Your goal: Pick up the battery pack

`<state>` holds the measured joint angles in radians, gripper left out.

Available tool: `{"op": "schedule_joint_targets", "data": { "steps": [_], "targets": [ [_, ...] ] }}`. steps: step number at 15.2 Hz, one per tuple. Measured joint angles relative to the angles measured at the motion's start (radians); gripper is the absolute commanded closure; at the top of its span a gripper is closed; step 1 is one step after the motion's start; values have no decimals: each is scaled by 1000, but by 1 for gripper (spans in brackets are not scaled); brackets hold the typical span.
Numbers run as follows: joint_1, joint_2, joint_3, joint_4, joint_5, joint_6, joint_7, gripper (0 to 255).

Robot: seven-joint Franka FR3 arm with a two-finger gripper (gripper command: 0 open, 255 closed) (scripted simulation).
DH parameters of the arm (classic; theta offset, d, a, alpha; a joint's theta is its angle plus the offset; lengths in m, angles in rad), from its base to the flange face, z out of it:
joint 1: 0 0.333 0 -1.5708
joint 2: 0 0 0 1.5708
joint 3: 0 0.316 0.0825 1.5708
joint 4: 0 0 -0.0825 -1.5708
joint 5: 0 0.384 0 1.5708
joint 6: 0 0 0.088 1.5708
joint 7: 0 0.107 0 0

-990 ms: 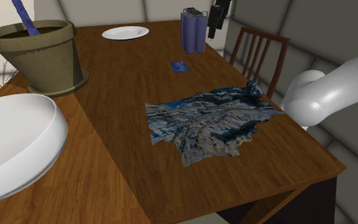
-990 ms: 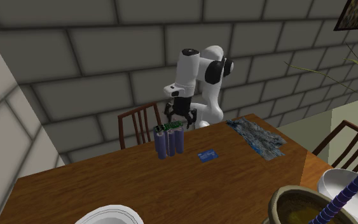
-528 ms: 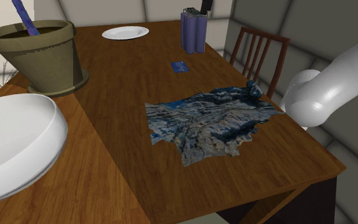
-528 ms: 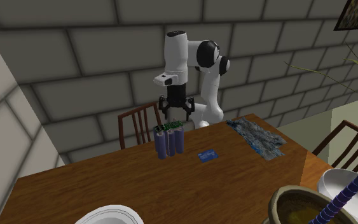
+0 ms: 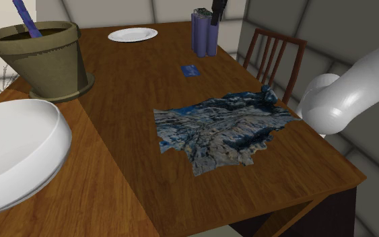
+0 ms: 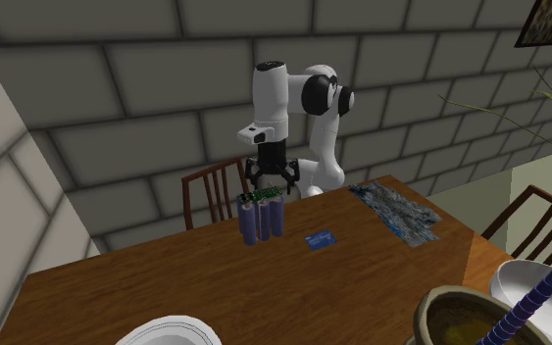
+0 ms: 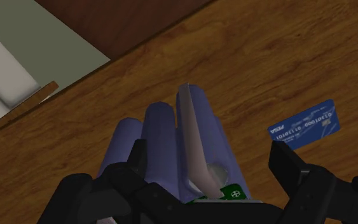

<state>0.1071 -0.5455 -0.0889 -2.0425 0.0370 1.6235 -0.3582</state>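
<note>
The gripper is held open just above the battery pack, its black fingers spread apart, and nothing is clasped between them. The pack, a cluster of purple-blue cells, is stood upright on the wooden table near the edge by a chair. A blue card is laid near the pack. A crumpled blue-grey cloth is spread well apart.

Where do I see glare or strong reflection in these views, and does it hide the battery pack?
Shoulder view: a soft highlight sits on the white arm; the battery pack is evenly lit. Wrist view: the pale band along one cell of the pack is a solid strip, not glare, and the pack's shape reads clearly. Second exterior view: the light is dim, with no glare on the pack.
</note>
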Motion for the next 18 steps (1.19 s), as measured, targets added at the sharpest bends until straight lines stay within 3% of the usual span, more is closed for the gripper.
{"op": "schedule_joint_targets", "data": {
  "steps": [11,18],
  "targets": [
    [0,1,0,2,0,-1,0,255],
    [3,39,-1,122,3,-84,3,255]
  ]
}}
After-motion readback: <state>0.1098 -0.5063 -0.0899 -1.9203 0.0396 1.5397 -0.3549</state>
